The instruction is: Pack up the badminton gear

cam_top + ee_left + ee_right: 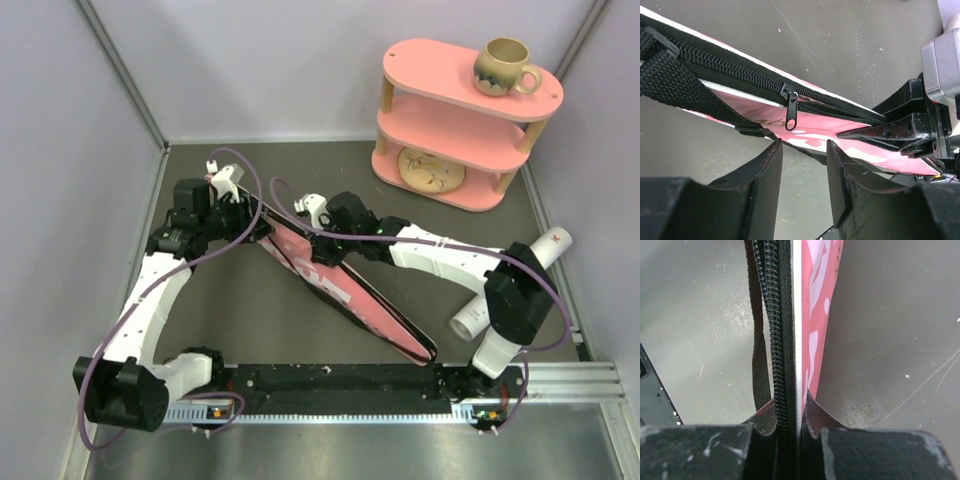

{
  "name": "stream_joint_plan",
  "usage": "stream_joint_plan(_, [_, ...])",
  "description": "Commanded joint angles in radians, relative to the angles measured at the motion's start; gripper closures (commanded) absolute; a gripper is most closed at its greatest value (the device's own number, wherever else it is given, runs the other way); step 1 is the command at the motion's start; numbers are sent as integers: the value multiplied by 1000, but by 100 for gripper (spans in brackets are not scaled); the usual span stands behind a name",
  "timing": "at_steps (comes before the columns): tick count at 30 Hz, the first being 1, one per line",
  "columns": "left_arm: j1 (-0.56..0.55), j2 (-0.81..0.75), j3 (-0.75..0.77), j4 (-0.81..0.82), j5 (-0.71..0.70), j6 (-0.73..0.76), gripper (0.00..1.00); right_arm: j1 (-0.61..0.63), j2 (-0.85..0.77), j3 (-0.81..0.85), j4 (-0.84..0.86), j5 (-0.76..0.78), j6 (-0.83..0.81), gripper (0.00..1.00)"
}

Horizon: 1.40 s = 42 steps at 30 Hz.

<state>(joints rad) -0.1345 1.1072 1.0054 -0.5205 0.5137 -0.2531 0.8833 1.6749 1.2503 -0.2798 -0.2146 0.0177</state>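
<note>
Currently, the pink bag is held up on its edge. It runs diagonally from the far left, near the left arm's wrist, down to the near right, where its narrow end stops just short of the arm bases.

Right gripper: closed. Its fingers clamp the zippered edge of the bag, with the black zipper teeth and the pink panel pinched between them.

Left gripper: fingers spread, with a clear gap and nothing held. It sits just over the same edge of the bag, close beside the right gripper. The zipper pull hangs just beyond the gap, between the two fingertips but touched by neither. The black strap crosses the bag to the left of the pull and passes under the left-hand finger.

The white tube lies on the table at the right, tilted and partly hidden behind the right arm's elbow, well apart from the bag. A pink shelf stands in the far right corner with a beige mug on its top tier.
</note>
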Motion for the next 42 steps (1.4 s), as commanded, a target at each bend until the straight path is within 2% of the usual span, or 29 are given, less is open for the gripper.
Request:
stream_joint_plan(1, [6, 23, 47, 89, 51, -24, 54, -10, -41, 20, 67, -62, -9, 100])
stream_joint_plan(3, [12, 36, 48, 108, 69, -47, 51, -9, -41, 18, 68, -68, -9, 100])
stream_joint_plan(6, [32, 60, 64, 120, 101, -86, 55, -9, -40, 17, 68, -74, -9, 100])
stream_joint_plan(12, [45, 86, 76, 148, 109, -124, 55, -9, -46, 15, 70, -72, -7, 100])
stream_joint_plan(15, [45, 106, 87, 151, 121, -126, 61, -10, -44, 14, 71, -72, -9, 100])
stream_joint_plan(20, [45, 128, 98, 126, 103, -123, 79, -9, -38, 12, 71, -75, -9, 100])
stream_joint_plan(22, [45, 132, 105, 114, 91, -114, 83, -9, -37, 12, 71, -77, -9, 100])
stream_joint_plan(23, [45, 134, 105, 102, 88, -106, 90, -9, -35, 14, 70, -77, -7, 100])
stream_joint_plan(26, [44, 129, 105, 94, 85, -92, 100, -9, -34, 17, 71, -74, -7, 100])
stream_joint_plan(31, [0, 74, 53, 96, 94, -86, 100, -9, 6, 55, 71, -17, 8, 100])
stream_joint_plan(35, [-118, 14, -22, 137, 85, -179, 100, -4, 61, 145, 76, -9, 16, 100])
stream_joint_plan(39, [-129, -43, -59, 183, 49, -230, 100, 14, 88, 175, 74, 24, -8, 100])
stream_joint_plan(42, [-123, -41, -51, 192, 83, -255, 100, 13, 74, 153, 73, 70, -10, 100])
